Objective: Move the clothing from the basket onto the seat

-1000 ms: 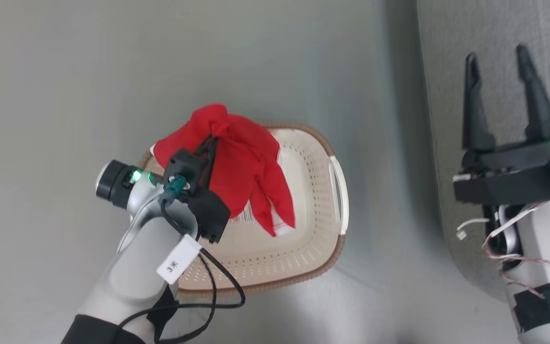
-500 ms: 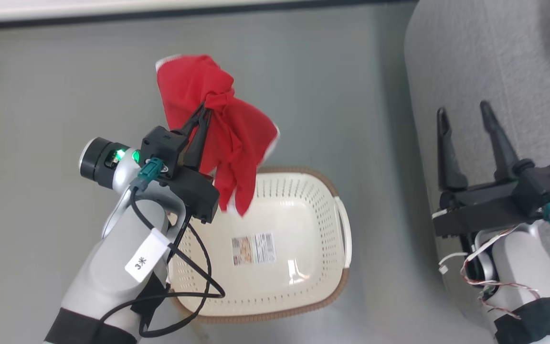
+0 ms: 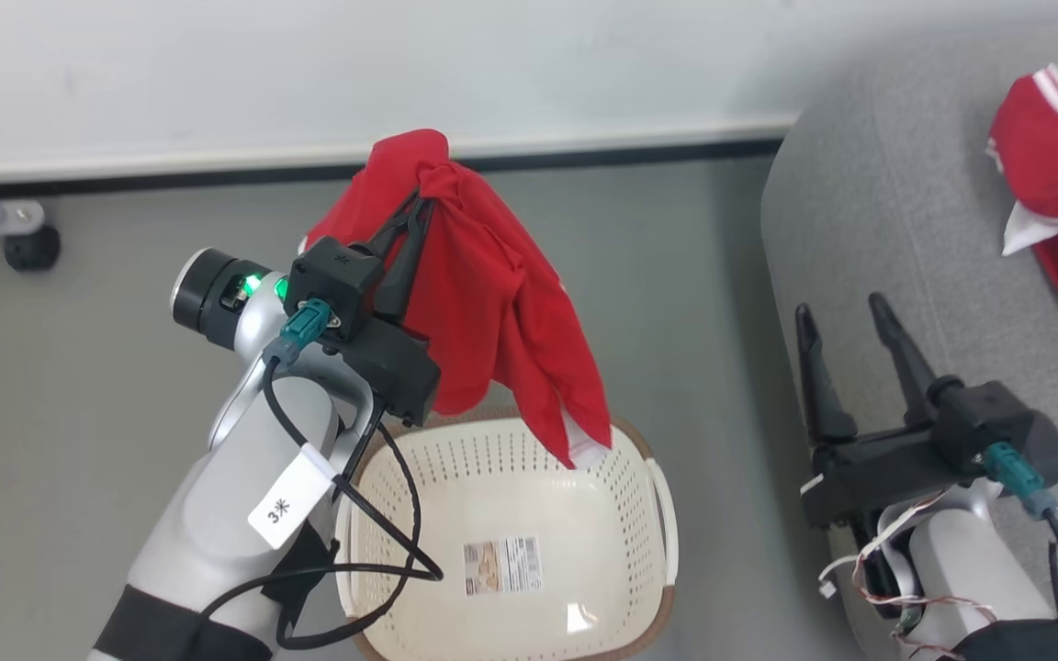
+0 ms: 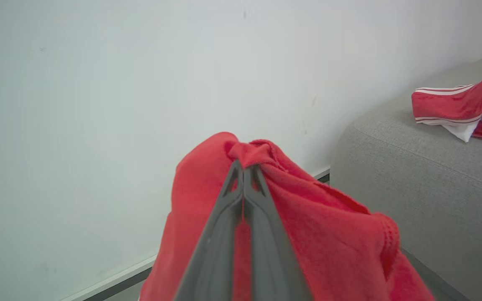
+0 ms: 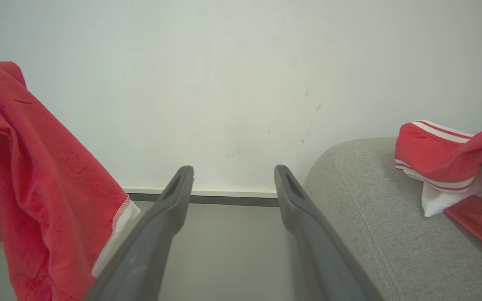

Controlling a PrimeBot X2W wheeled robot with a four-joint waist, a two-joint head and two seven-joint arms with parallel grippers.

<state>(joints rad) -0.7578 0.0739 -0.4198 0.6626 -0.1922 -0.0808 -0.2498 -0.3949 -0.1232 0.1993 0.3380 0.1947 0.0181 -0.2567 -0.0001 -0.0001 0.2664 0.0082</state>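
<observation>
Left tool (image 3: 421, 197): you have its two fingers pressed fully together, pinching a bunched fold of the plain red garment (image 3: 492, 303).
Plain red garment: it hangs from that pinch and drapes down beyond the fingertips. In the head view its white-edged lower tip overlaps the basket's far rim; contact there cannot be judged.
Basket (image 3: 625, 514): cream-white, perforated, with a brown rim. It stands on the grey floor (image 3: 79, 367), below and in front of your left arm, just beside the sofa.
Basket contents: a printed label (image 3: 502, 565) lies flat on the bottom.
Right tool (image 3: 840, 307): its fingers are spread wide with nothing between them. It sits at the sofa's near edge, pointing toward the wall (image 3: 309, 73).
Sofa (image 3: 896, 211): light grey fabric, rounded corner, on your right.
Sofa contents: the striped red jersey (image 3: 1057, 165) lies crumpled on the cushion, white lining showing, well apart from both tools.
</observation>
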